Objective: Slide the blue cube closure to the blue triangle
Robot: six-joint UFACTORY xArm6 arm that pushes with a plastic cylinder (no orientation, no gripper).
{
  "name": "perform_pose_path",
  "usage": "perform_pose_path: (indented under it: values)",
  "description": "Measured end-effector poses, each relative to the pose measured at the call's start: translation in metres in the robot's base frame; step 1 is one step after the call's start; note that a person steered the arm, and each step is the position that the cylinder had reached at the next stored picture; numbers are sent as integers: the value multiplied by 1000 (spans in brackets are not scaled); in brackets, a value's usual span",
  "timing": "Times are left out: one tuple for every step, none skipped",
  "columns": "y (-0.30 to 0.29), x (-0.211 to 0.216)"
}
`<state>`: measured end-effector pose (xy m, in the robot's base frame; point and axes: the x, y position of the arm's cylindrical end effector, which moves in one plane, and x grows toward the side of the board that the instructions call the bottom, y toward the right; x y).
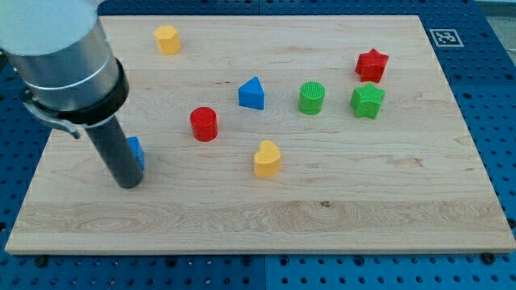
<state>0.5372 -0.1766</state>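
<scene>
The blue cube (pixel 135 151) sits near the view's left, mostly hidden behind my dark rod. My tip (pixel 128 184) rests on the board just below and to the left of the cube, touching or nearly touching it. The blue triangle (pixel 252 93) stands near the board's middle, well to the right of the cube and higher in the view. A red cylinder (pixel 204 124) lies between the cube and the triangle.
A yellow heart (pixel 267 159) sits below the triangle. A yellow block (pixel 167 39) is at the top left. A green cylinder (pixel 311 97), a green star (pixel 368 101) and a red star (pixel 372 65) stand at the right. The wooden board (pixel 339 201) ends at blue pegboard.
</scene>
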Motion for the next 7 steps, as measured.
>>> perform_pose_path:
  values:
    - [-5,-1]
    - [2,-7]
    - [3,-24]
    - [3,-46]
    - [3,-73]
    - [3,-99]
    - [3,-118]
